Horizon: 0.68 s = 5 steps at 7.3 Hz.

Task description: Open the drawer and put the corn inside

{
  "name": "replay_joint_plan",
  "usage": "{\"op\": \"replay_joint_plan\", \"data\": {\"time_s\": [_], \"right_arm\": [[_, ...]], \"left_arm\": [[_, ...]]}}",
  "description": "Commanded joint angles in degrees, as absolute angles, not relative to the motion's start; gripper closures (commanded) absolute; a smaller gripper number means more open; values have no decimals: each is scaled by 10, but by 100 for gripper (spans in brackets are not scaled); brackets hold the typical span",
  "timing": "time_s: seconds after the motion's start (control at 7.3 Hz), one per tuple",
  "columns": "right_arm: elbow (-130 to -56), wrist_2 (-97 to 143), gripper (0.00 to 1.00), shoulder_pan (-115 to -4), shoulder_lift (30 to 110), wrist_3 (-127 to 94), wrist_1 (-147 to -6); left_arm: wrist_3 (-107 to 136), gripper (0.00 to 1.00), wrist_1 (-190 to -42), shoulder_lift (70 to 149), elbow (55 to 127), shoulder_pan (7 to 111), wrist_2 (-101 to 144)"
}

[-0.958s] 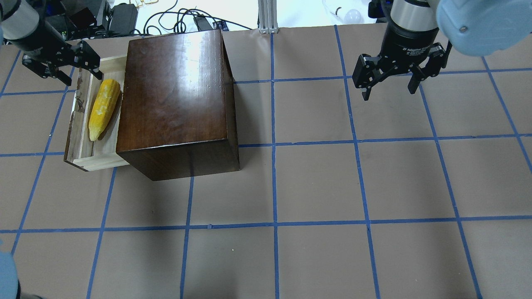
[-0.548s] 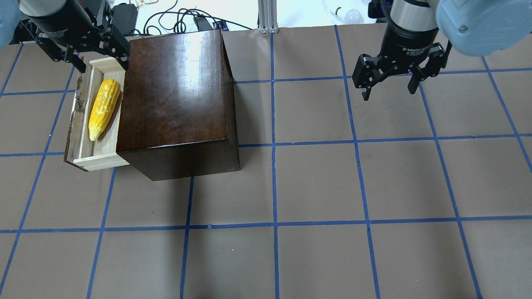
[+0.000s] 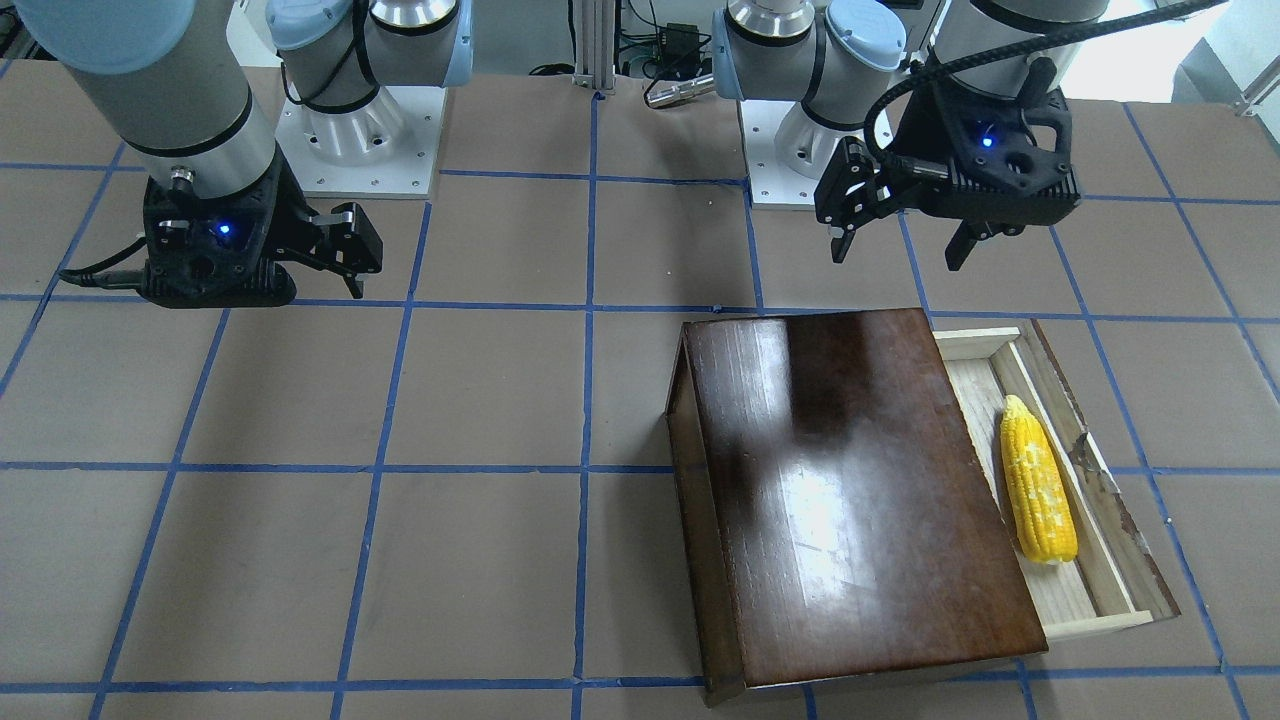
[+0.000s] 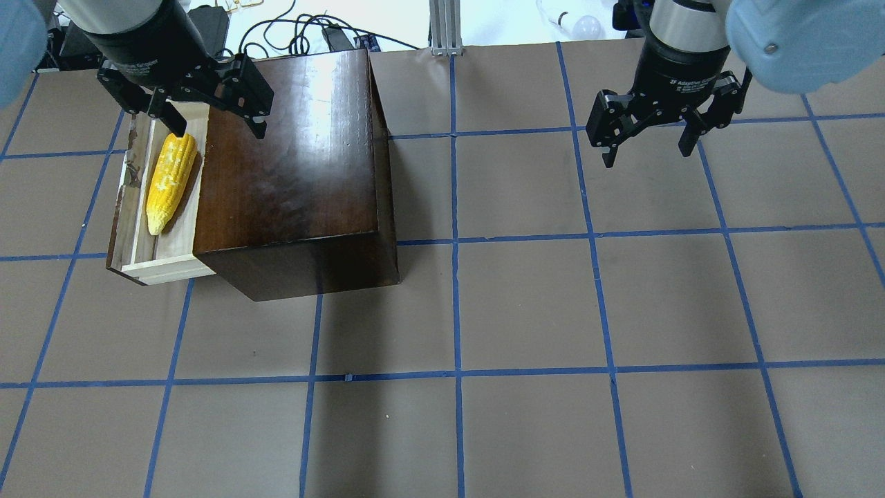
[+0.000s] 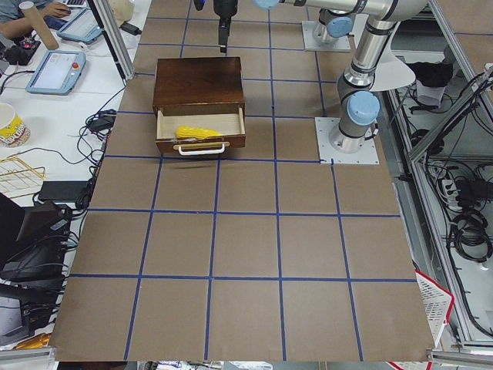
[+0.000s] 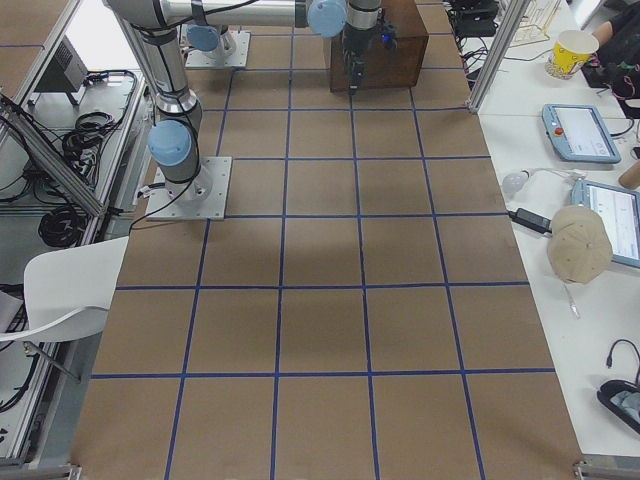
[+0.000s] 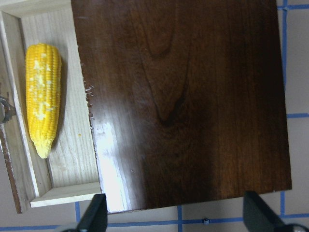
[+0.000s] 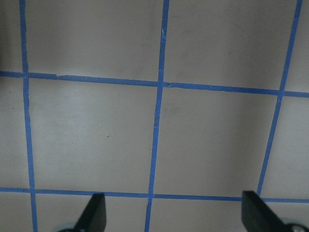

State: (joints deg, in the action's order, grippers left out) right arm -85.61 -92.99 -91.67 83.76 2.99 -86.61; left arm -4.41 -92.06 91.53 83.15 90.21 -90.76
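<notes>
The yellow corn (image 4: 169,181) lies in the pulled-out pale wood drawer (image 4: 135,238) at the left side of the glossy dark-brown box (image 4: 297,159). It also shows in the front view (image 3: 1037,480), the left wrist view (image 7: 43,96) and the left side view (image 5: 196,132). My left gripper (image 4: 211,121) is open and empty, raised over the far end of the box and drawer (image 3: 1100,590). My right gripper (image 4: 646,142) is open and empty above bare table far to the right, and also shows in the front view (image 3: 350,262).
Brown table paper (image 4: 525,304) carries a blue tape grid. Cables and a power strip (image 4: 332,34) lie past the far edge behind the box. The drawer's metal handle (image 5: 202,148) faces the table's left end.
My left gripper has moved right, from beside the drawer's far outer corner to over the far end of the box. The corn, drawer and right gripper have not moved.
</notes>
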Motion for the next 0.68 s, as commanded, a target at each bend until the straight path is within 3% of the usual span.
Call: {"op": "replay_joint_plan", "data": {"time_s": [0.0, 0.55], "right_arm": [[-856, -930, 0, -917, 838, 30, -866], [-856, -930, 0, -917, 838, 30, -867]], "left_arm": [[-47, 0, -893, 912, 849, 897, -908], [-47, 0, -895, 900, 850, 888, -911]]}}
